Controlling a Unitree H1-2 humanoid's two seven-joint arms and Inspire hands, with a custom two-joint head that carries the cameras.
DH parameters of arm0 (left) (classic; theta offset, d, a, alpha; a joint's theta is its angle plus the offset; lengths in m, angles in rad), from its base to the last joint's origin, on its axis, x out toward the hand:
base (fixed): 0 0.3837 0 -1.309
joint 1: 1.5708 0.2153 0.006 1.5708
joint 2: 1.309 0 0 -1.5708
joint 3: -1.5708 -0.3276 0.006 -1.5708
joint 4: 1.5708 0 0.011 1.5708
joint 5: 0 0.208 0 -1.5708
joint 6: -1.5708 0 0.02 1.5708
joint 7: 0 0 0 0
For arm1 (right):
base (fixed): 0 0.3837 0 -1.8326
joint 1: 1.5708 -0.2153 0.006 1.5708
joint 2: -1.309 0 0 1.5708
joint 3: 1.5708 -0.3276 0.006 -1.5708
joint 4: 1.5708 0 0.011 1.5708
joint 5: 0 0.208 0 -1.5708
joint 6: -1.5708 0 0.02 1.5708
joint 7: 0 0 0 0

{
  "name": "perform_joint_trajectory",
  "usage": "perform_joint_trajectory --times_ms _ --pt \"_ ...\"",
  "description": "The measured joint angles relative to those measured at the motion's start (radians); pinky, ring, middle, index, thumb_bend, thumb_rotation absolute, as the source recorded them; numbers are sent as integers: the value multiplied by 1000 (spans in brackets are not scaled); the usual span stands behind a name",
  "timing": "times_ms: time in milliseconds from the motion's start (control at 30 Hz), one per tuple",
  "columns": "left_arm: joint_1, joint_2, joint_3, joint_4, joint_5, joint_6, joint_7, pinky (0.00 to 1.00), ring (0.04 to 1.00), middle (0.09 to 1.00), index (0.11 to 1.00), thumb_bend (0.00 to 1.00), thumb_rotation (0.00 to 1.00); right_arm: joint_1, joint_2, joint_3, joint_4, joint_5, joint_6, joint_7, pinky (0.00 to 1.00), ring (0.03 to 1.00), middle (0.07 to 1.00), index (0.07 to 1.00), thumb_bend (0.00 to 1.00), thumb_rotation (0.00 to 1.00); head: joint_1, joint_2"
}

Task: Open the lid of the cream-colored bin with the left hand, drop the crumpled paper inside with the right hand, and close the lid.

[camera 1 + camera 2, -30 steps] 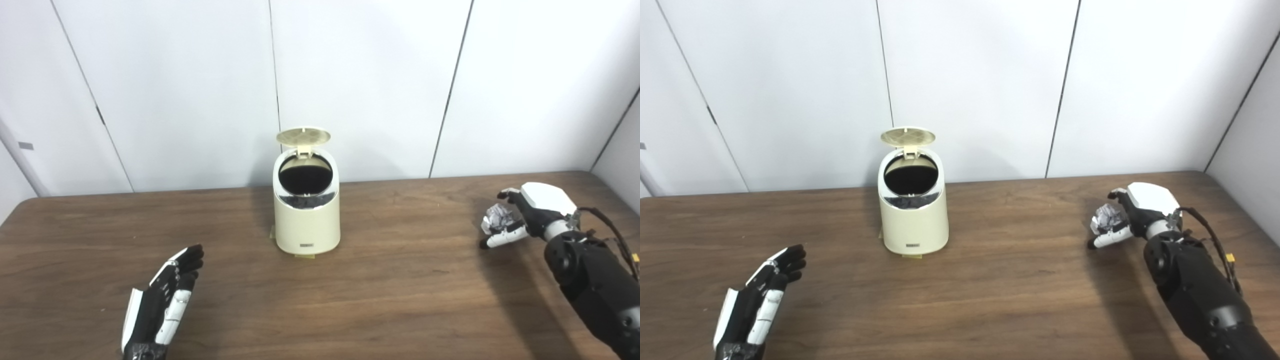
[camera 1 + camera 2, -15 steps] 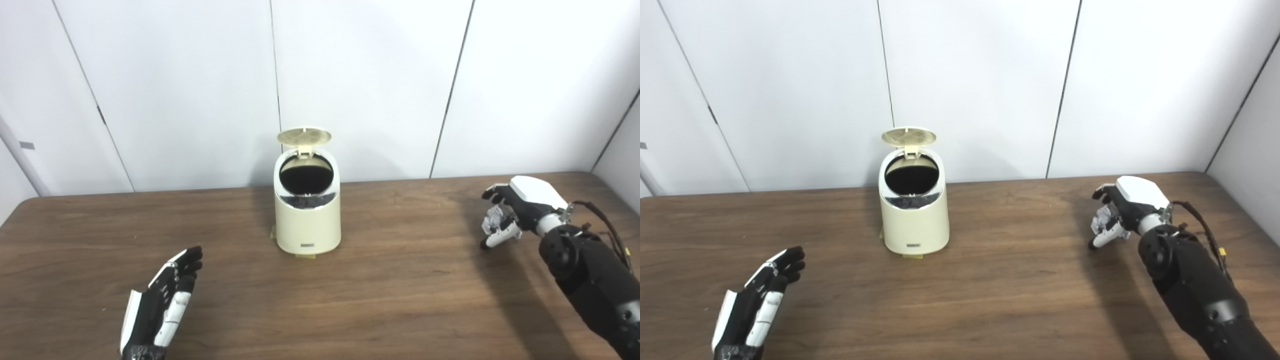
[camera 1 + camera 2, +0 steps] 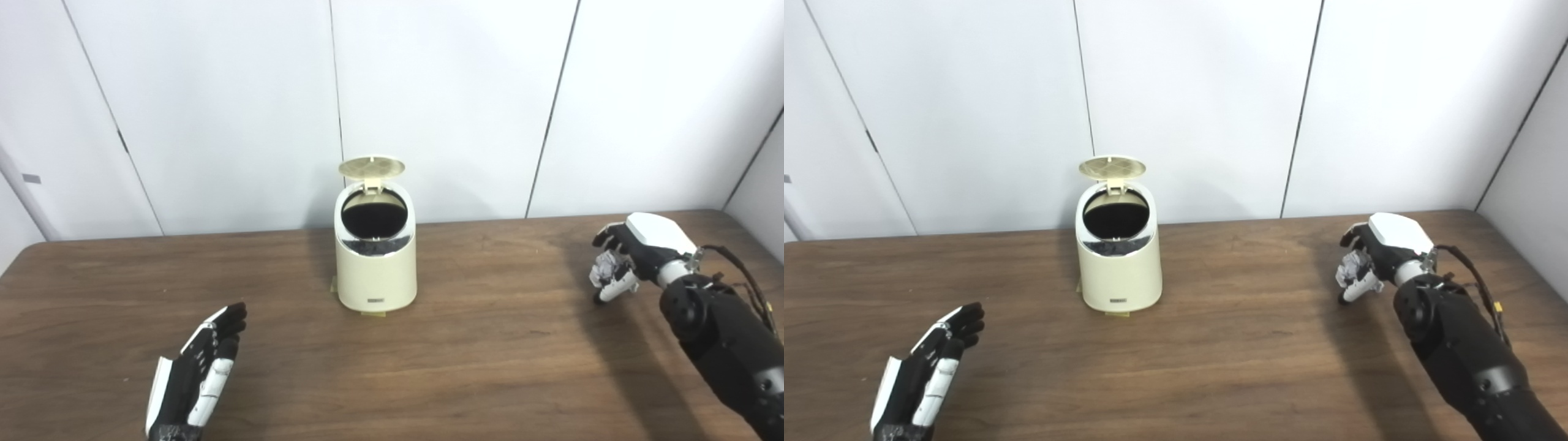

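**Lid up, paper in hand, drop and closing still to come**

The cream-colored plastic bin [image 3: 376, 260] stands at the table's twelve o'clock, its round hinged lid [image 3: 372, 166] tipped up and back, the dark mouth uncovered. So the opening step looks done. The small crumpled white paper ball [image 3: 605, 267] sits at about three o'clock, well apart from the bin, with the right hand [image 3: 631, 257] curled around it just above the brown wooden table [image 3: 490, 343]. The left hand [image 3: 199, 373] rests at seven o'clock, fingers together, holding nothing. What remains, by my reading: carrying the paper over the mouth, releasing it, then shutting the lid.
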Motion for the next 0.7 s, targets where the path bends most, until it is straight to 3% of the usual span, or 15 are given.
perform_joint_trajectory --times_ms 500,567,700 --pt "0 0 0 0 0 0 0 826 823 840 859 704 873 0 -5 4 -2 0 11 4 673 715 711 710 811 60 0 0" --pt "1 0 0 0 0 0 0 815 820 834 854 705 868 -4 -9 16 0 -9 13 5 709 758 761 743 862 172 -2 2" --pt "2 1 2 0 0 0 1 802 815 832 850 724 875 -36 -27 62 44 -58 17 19 760 809 807 774 912 284 -3 5"
